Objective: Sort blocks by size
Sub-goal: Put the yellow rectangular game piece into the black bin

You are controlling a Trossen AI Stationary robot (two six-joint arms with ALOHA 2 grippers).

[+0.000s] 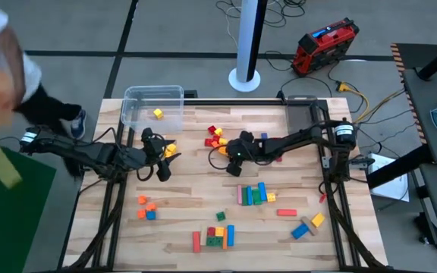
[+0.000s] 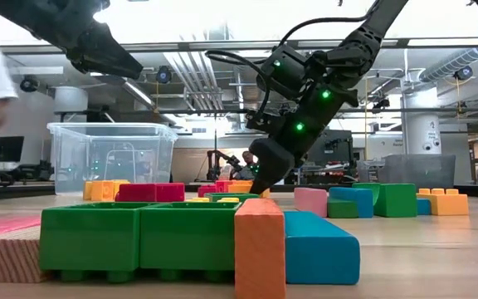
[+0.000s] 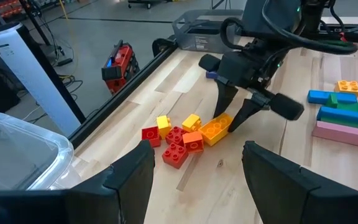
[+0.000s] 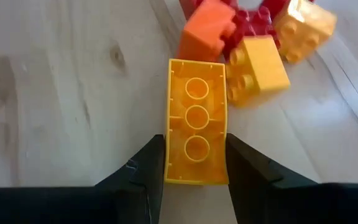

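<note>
While tilted tableward, right hand [image 4: 195,163] clamps yellow bar [image 4: 196,130]; left hand's [image 3: 194,171] fingers seemingly apart.

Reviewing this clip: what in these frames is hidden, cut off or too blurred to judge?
- The tub contents beyond one yellow block: walls glare.
- The person: blurred, cut by the frame edge.
</note>
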